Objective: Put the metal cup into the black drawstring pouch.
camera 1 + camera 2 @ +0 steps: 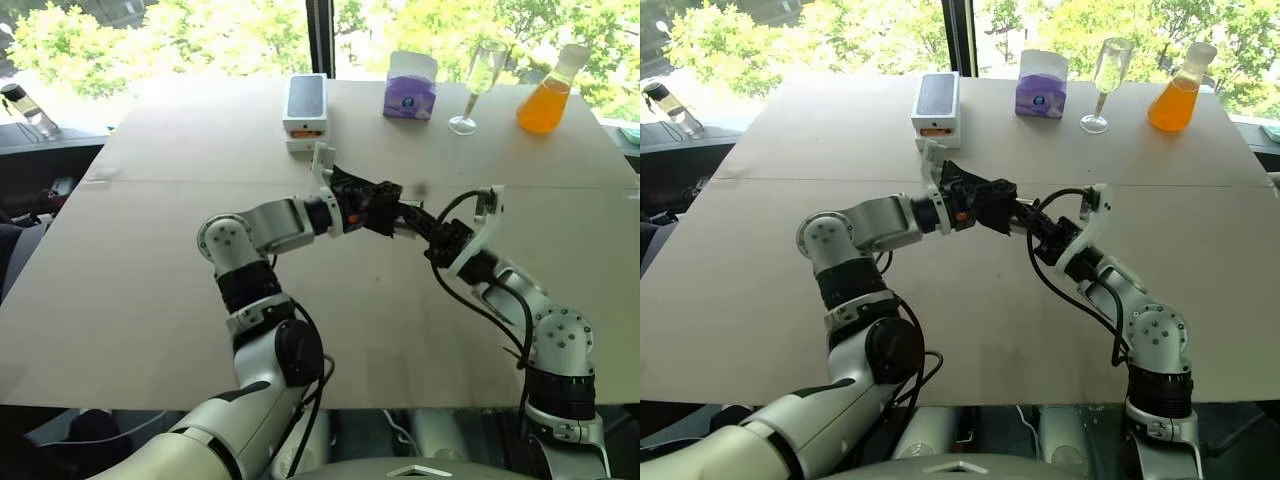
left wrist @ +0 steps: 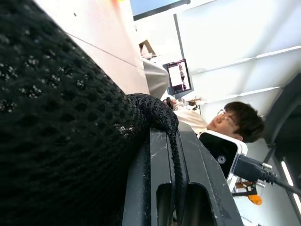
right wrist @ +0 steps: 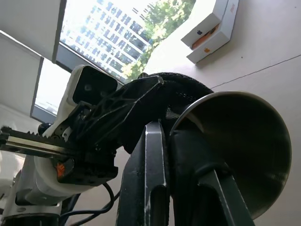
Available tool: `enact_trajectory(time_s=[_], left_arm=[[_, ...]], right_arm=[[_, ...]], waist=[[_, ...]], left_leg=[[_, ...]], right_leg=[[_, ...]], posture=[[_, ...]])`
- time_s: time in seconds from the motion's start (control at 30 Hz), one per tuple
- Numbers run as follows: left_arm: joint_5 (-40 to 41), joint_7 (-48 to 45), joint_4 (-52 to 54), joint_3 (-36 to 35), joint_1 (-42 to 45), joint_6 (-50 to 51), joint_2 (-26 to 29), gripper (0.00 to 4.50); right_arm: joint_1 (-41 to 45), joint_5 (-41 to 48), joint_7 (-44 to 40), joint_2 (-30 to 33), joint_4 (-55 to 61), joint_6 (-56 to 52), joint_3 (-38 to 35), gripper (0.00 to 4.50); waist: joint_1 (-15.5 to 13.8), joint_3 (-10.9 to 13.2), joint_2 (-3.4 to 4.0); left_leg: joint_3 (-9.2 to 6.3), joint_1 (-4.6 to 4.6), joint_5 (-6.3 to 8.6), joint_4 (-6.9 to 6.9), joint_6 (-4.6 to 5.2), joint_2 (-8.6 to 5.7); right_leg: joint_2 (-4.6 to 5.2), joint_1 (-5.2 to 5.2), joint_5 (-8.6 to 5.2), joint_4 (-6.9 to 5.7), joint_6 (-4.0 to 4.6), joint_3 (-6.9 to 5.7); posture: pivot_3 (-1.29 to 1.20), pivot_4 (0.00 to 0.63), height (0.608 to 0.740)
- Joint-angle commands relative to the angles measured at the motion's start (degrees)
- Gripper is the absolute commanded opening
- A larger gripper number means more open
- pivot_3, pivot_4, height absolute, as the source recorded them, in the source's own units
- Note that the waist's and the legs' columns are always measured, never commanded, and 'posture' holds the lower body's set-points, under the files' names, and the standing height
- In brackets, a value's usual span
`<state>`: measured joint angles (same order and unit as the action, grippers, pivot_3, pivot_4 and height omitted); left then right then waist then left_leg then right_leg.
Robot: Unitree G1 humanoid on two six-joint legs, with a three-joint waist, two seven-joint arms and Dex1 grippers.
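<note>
Above the middle of the table [image 1: 140, 290] my two grippers meet. My left gripper [image 1: 392, 208] is shut on the black drawstring pouch [image 2: 56, 117], pinching its mesh edge between the fingers [image 2: 162, 155]. My right gripper [image 3: 169, 141] is shut on the rim of the metal cup [image 3: 244, 150], whose shiny inside faces the wrist camera. The cup's rim sits right against the pouch [image 3: 181, 84], which the left gripper [image 3: 136, 101] holds just behind it. From the head views the cup is mostly hidden between the two hands, with the right gripper [image 1: 428, 235] close under the pouch [image 1: 378, 205].
At the table's far edge stand a white phone box [image 1: 305, 105], a purple tissue box [image 1: 410, 85], a tall stemmed glass [image 1: 480, 85] and a flask of orange liquid [image 1: 547, 95]. A person [image 2: 235, 122] sits in the room in the left wrist view.
</note>
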<state>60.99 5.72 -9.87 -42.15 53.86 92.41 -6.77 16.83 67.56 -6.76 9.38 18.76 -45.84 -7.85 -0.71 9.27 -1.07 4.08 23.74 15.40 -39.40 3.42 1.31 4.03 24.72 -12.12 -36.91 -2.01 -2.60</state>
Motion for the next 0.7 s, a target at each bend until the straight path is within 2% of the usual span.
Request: enact_trajectory(time_s=[0.03, 0.2, 0.43, 0.5, 0.7], left_arm=[[6.9, 3.4, -1.3, 1.2, 1.8, 0.1, 0.0, 0.0], [13.5, 5.9, -1.3, 4.9, 1.1, 0.1, 1.0, 0.0], [21.8, 1.0, 4.3, 19.6, -2.3, 0.1, 9.3, 0.0], [22.5, -0.2, 4.8, 22.1, -2.7, 0.1, 11.2, 0.0], [21.0, -2.8, 4.8, 23.8, -2.7, 0.1, 12.7, 0.0]], right_arm=[[0.5, -4.3, -6.6, 0.3, 2.7, 4.4, 2.1, 0.04], [-0.2, -14.0, -14.9, 3.7, 3.4, 8.7, 7.9, 0.04], [0.2, -26.5, -23.4, 7.5, 0.2, 14.7, 14.9, 0.04], [1.0, -30.8, -25.8, 8.8, -0.7, 17.1, 17.0, 0.04], [3.6, -42.7, -30.5, 10.1, -4.3, 25.3, 22.9, 0.04]], waist=[[0.0, 0.0, 0.0], [0.0, 0.0, 0.0], [0.1, 0.0, 0.0], [0.1, 0.0, 0.01], [0.0, 0.0, 0.0]], left_leg=[[0.0, 0.0, 0.0, 0.0, 0.0, 0.0], [-0.01, -0.01, -0.01, 0.0, -0.02, 0.0], [0.01, -0.04, -0.02, 0.01, -0.04, 0.0], [0.01, -0.05, -0.03, 0.0, -0.06, 0.0], [0.02, -0.06, -0.04, -0.01, -0.07, -0.04]], right_leg=[[0.0, 0.0, 0.0, 0.0, 0.0, 0.0], [0.0, 0.0, 0.0, -0.01, 0.0, -0.03], [-0.01, 0.0, 0.0, -0.03, 0.0, -0.02], [-0.01, 0.0, 0.0, -0.05, 0.0, -0.02], [0.0, -0.01, 0.0, -0.05, 0.0, -0.03]], posture=[[0.0, 0.15, 0.737], [0.0, 0.15, 0.737], [0.0, 0.15, 0.737], [0.0, 0.15, 0.737], [0.0, 0.15, 0.737]])
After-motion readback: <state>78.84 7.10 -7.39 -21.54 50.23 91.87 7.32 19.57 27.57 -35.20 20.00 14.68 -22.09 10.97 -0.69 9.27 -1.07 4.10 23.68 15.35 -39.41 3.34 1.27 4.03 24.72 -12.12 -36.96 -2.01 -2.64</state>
